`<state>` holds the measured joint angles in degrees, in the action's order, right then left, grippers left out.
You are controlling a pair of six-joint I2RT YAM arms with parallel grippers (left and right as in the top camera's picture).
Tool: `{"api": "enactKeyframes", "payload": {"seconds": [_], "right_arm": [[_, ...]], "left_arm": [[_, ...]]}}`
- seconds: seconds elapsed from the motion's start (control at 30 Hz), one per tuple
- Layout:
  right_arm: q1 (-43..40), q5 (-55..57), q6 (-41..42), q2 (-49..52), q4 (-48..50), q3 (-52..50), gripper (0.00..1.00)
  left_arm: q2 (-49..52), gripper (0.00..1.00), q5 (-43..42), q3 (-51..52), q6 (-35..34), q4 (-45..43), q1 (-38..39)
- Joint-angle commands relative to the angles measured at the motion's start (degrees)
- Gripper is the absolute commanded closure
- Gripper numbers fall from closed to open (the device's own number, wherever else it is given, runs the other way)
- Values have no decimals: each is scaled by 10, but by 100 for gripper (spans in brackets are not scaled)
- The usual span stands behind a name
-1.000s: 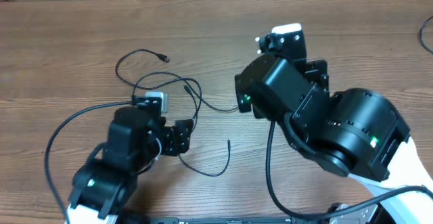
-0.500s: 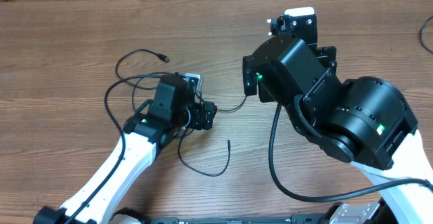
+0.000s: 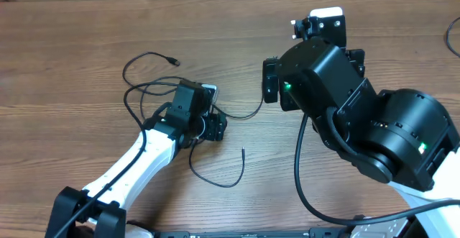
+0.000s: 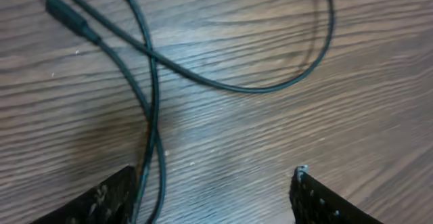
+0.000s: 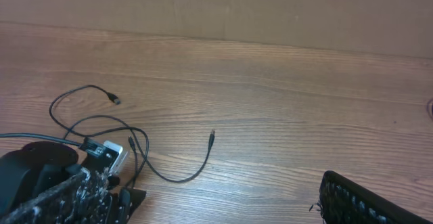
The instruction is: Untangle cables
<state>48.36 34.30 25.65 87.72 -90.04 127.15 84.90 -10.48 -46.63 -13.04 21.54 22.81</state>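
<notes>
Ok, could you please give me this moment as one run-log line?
left gripper: open, low over crossed cables | right gripper: open, empty, away from cables | cables: loose on table, none gripped

Thin black cables (image 4: 237,88) on a brown wood-grain table (image 3: 72,22)

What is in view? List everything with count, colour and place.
table: one, brown wood, under everything
cables: several, black, tangled left of centre
cord: one, black, table's far right edge
left arm: one, white and black, reaching over the cables
right arm: one, black and white, right side
left tool: one, black, open, above the cables
right tool: one, black, open, holding nothing
</notes>
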Motion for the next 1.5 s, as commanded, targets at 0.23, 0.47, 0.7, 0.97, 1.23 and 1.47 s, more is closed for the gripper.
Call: {"api": "enactKeyframes", "payload": {"seconds": [0.23, 0.47, 0.7, 0.97, 1.23, 1.47], "right_arm": [[-1, 2, -6, -34, 0, 4, 0], [-1, 32, -7, -38, 2, 4, 0], [-193, -63, -37, -19, 94, 4, 0], [-268, -319, -183, 90, 118, 4, 0], [-286, -479, -209, 170, 178, 4, 0], [-286, -533, -213, 226, 185, 3, 0]], "left_arm": [[106, 50, 75, 0, 15, -1, 5], [104, 96, 60, -9, 6, -14, 4], [32, 96, 59, -302, 8, 285, 5], [18, 96, -12, -786, 80, 576, 5], [18, 96, -63, -1037, 81, 615, 5], [18, 96, -93, -1082, 71, 562, 5]]}}
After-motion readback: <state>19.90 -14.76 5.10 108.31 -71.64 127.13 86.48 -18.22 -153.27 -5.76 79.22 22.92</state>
